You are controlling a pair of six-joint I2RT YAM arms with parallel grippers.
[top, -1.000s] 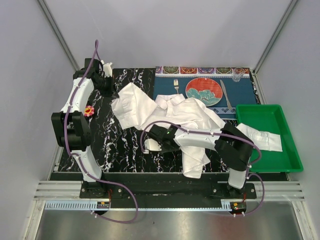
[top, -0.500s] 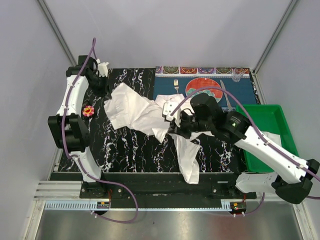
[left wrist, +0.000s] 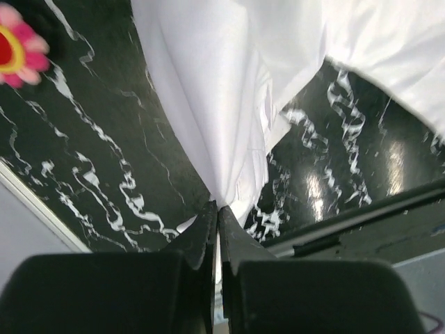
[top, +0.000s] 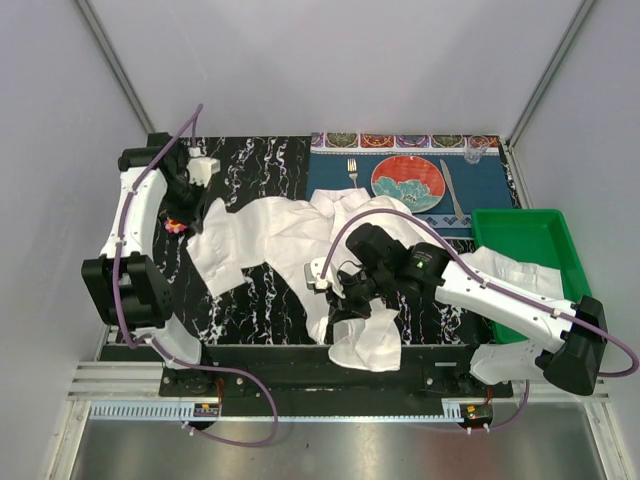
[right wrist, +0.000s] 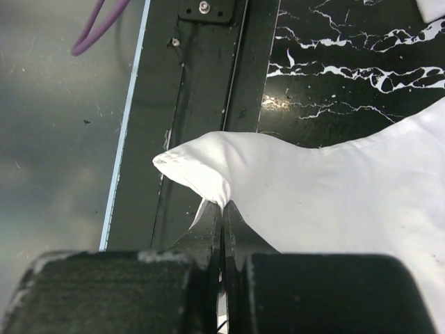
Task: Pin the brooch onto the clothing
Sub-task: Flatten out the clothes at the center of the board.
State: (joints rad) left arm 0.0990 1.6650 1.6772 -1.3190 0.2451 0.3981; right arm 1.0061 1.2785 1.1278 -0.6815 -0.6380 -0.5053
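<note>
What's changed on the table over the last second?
The shirt slid left and toward the near edge. The left gripper, pinching it, moved nearer, beside the brooch; the right gripper swung out over the shirt and back, pinching a fold. Brooch, plate and green tray stayed put.

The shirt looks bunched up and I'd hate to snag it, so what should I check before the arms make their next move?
1. Left gripper shut on the shirt: ok, it pinches a fold.
2. Right gripper shut on the shirt: ok, it clamps a corner.
3. Brooch uncovered: ok, it lies on the table beside the fabric.
4. Shirt flat for pinning: not ok, it is bunched and reaches over the near edge.
5. Sleeve clear of the green tray: not ok, it lies across the tray's left side.
</note>
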